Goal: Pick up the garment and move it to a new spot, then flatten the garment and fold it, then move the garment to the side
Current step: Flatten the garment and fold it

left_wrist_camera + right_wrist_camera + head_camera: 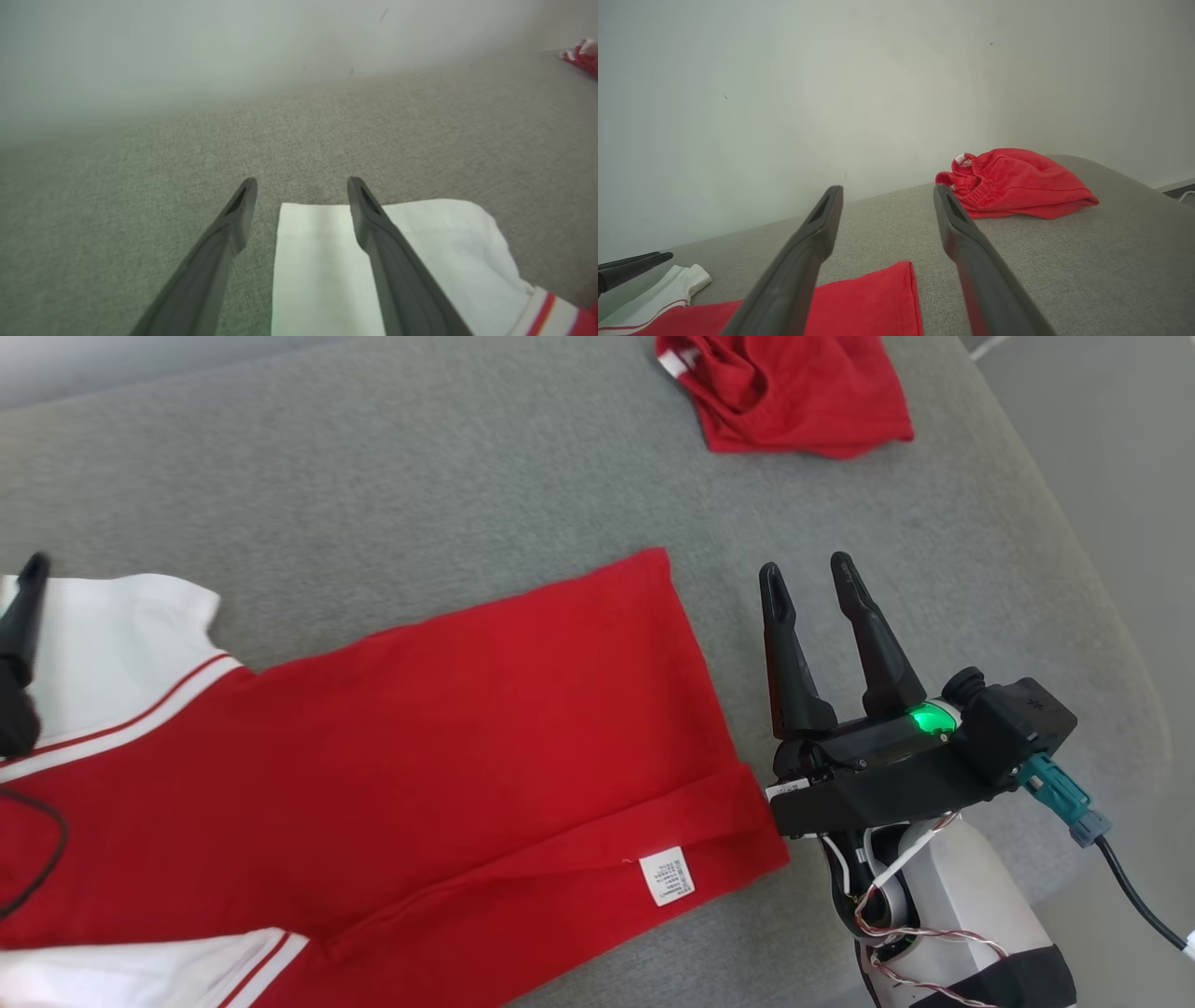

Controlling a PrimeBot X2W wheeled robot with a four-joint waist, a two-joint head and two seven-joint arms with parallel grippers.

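You are seeing the left gripper [302, 186] and right gripper [807, 566] flanking the red garment [467, 737], both empty.
At far left, the left gripper is hovering over the white sleeve [327, 261], jaws spread wide and holding nothing. The red garment is lying flat across the grey padded surface [420, 476], its care label [667, 875] facing up near the hem. Just right of that hem, the right gripper is sitting wide open, gripping nothing. Farther right, at the far edge, a second red garment [794, 392] is lying crumpled.
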